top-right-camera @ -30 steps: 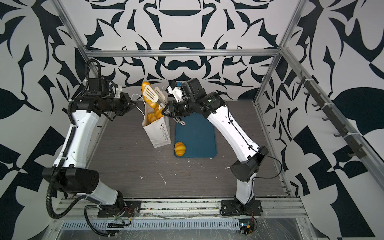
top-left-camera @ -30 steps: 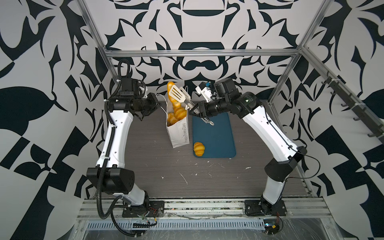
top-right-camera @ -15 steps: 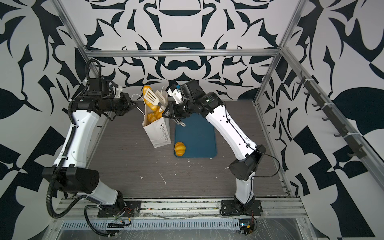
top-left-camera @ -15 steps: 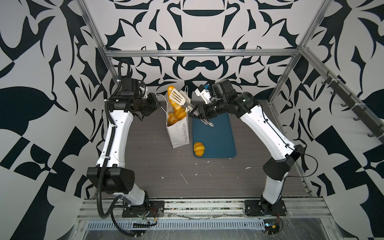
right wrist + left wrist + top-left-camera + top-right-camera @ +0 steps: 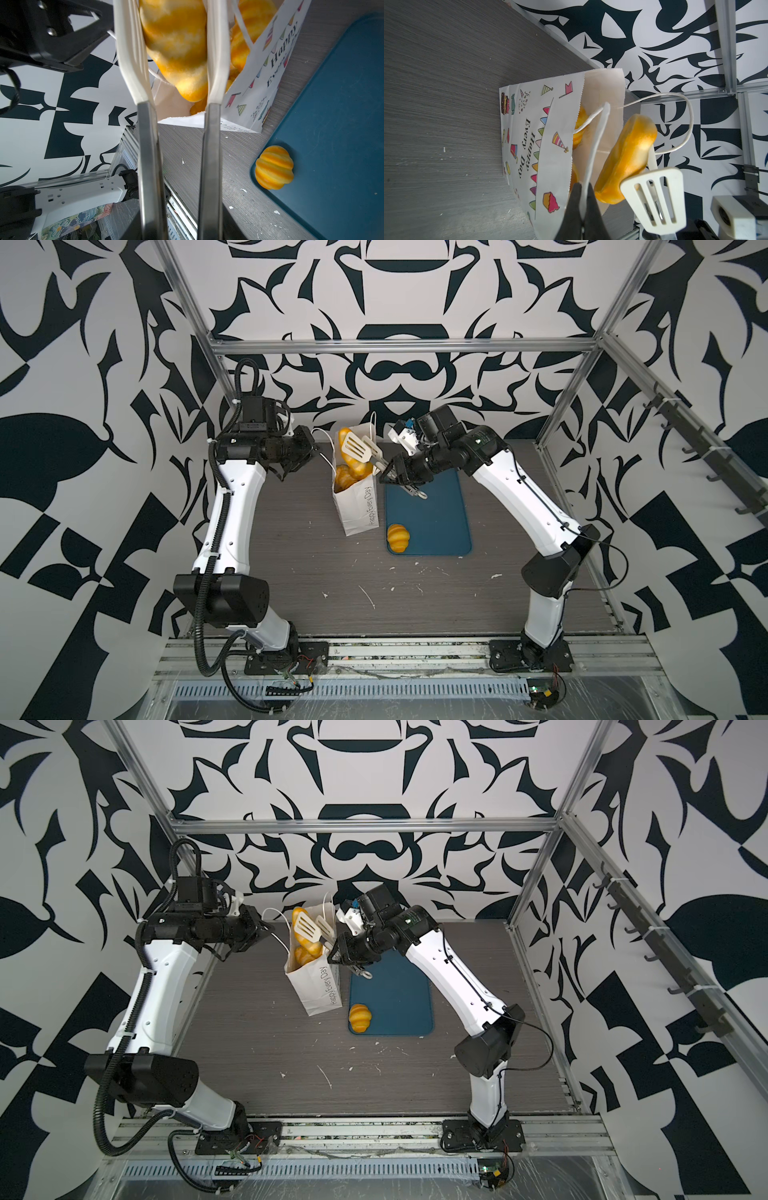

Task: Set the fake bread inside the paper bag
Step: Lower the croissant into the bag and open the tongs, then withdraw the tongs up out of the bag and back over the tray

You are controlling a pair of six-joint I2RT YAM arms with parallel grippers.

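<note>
**Change:** the right gripper and its load sit lower and closer to the bag than a second ago. The left arm is unchanged.

**Tray**: blue and flat, just beside the bag. One croissant lies on its near corner, on the bag's side.

**Bag:** white, standing, mouth open. Several golden pieces are already inside.

**Tongs**: white slotted blades on metal handles. The right gripper squeezes the handles, and the blades clamp the loaf from both sides.

**Loaf**: long and tilted, with its lower end at the bag's mouth and its upper end well above the rim.

**Left gripper**: closed tight on the cord, drawing that side of the mouth open.

**Step in hand:** feeding the loaf into the bag. The task looks close to done, with the croissant the only piece seen outside.

**Next move calls for:**
- Lower the loaf a little further.
- Ease the squeeze so the blades part.
- Lift the tongs out clear of the far handle loop.
- Keep the left grip as it is, so the mouth does not fold shut.
</note>
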